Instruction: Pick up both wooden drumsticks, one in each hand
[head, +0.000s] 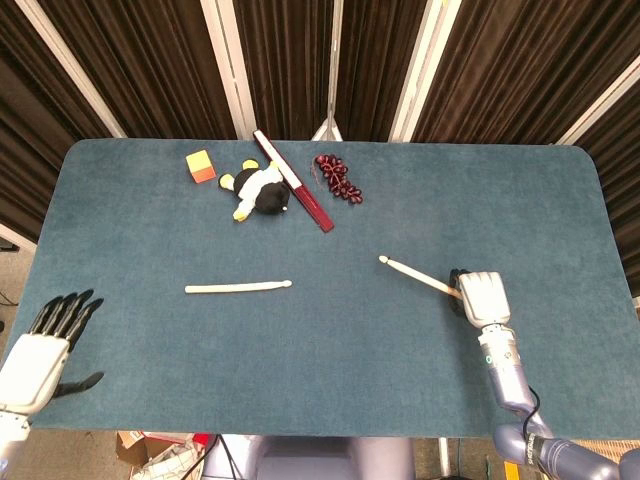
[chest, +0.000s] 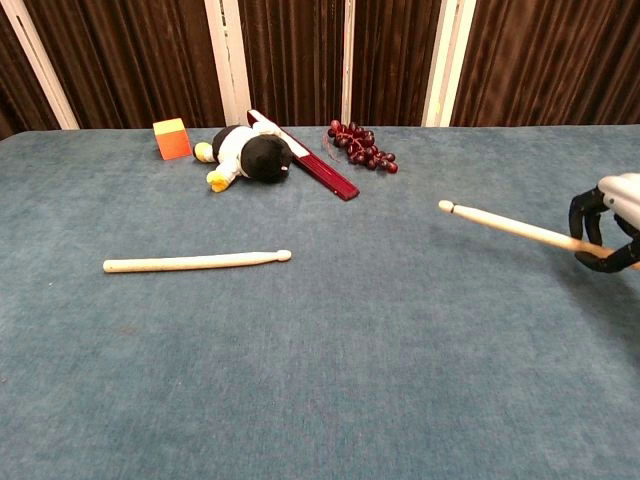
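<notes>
Right hand (head: 480, 297) grips pale wooden drumstick (head: 418, 276) by its butt, tip raised: may pivot or slip; left hand (head: 40, 347) empty, fingers spread, off worktop's near-left corner; second pale wooden drumstick (head: 238, 288) unclaimed.

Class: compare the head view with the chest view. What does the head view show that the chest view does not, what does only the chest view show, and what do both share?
Only the head view shows the left hand, open at the table's near left corner, plus the whole tabletop outline. Only the chest view shows, side-on, the right drumstick tilted with its tip raised. Both show the right hand holding that stick, the left drumstick lying flat, the block, plush toy, red bar and grapes.
</notes>
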